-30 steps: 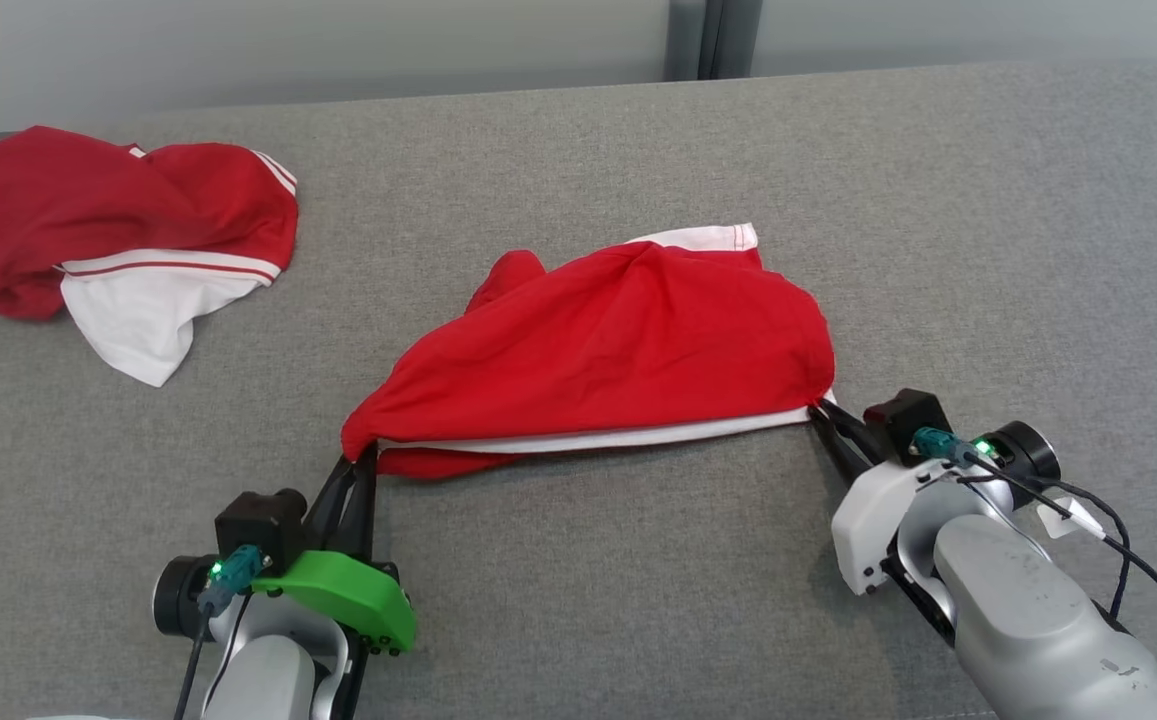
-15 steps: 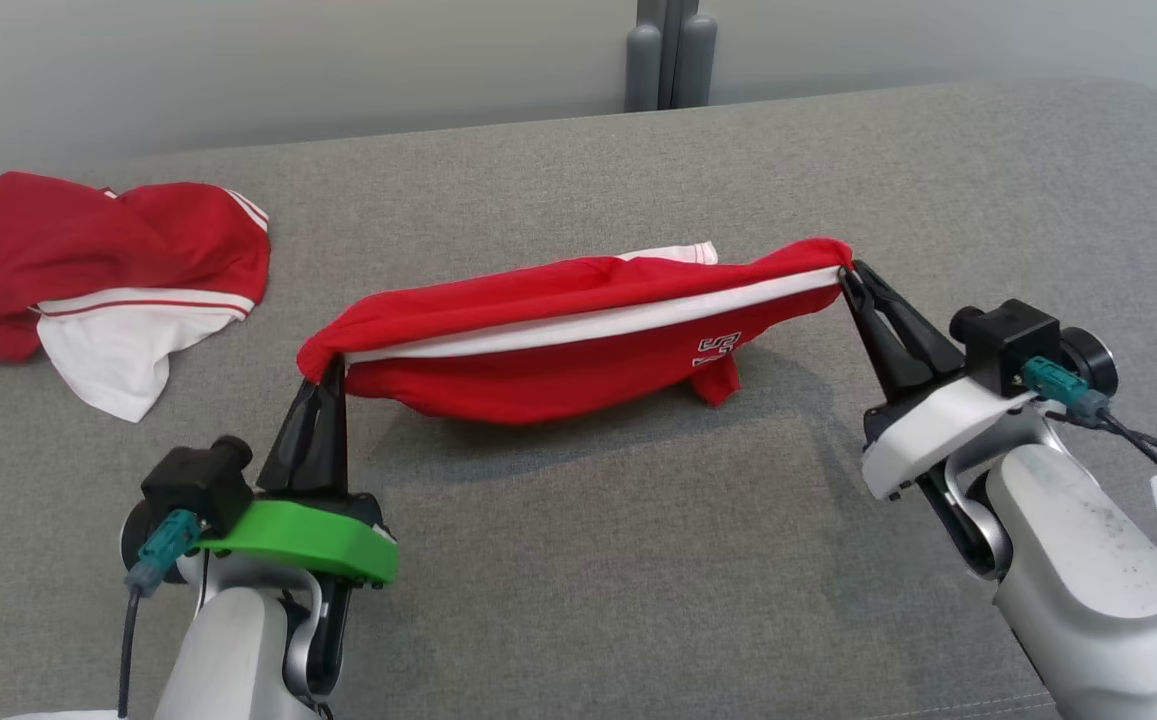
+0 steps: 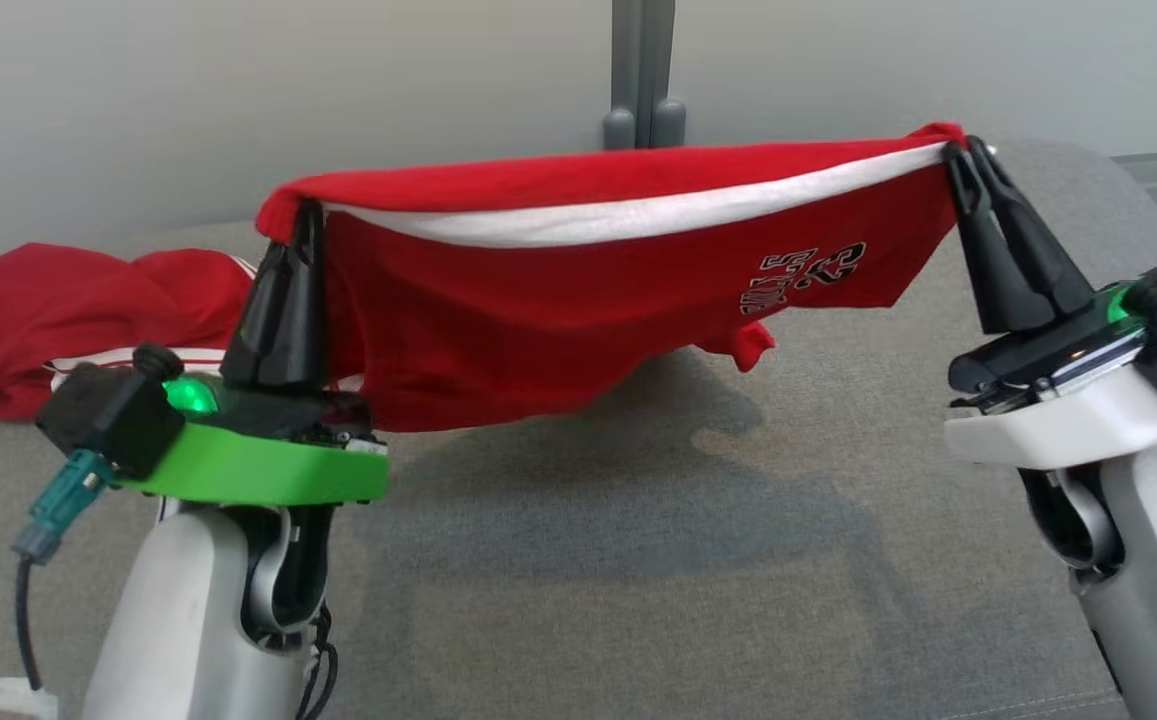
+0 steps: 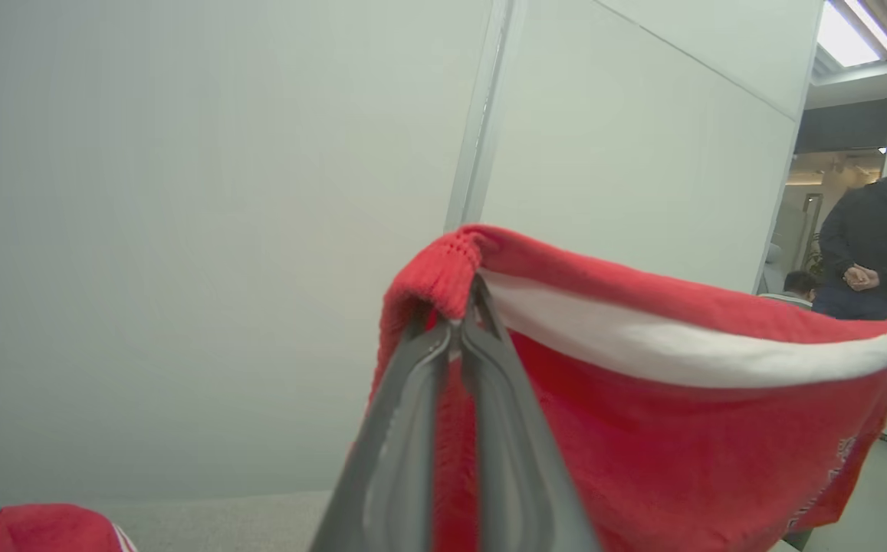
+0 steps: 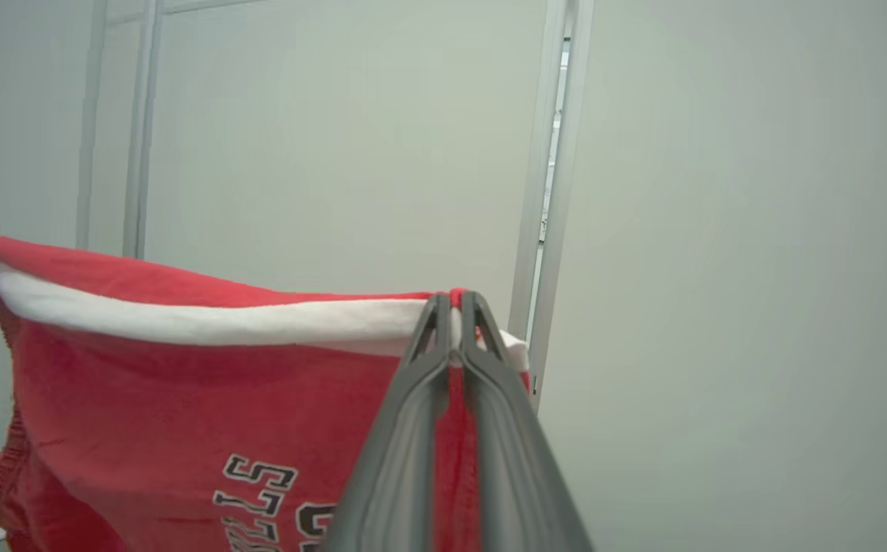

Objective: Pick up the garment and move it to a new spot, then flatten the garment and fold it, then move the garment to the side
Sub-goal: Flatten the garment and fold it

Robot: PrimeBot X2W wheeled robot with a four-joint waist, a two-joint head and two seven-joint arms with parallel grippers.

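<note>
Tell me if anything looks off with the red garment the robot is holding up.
Slightly. The garment, pinched at its top edge by the left gripper and right gripper, hangs unevenly: its lower edge is bunched, with a loose flap dangling lower right. Another red-and-white garment lies crumpled at far left.

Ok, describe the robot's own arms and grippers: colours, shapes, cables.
Both have two long, tapering black fingers. The left gripper sits on a green mount with a green light and teal cable plug; the right gripper on a white mount. Both forearms are pale grey.
</note>
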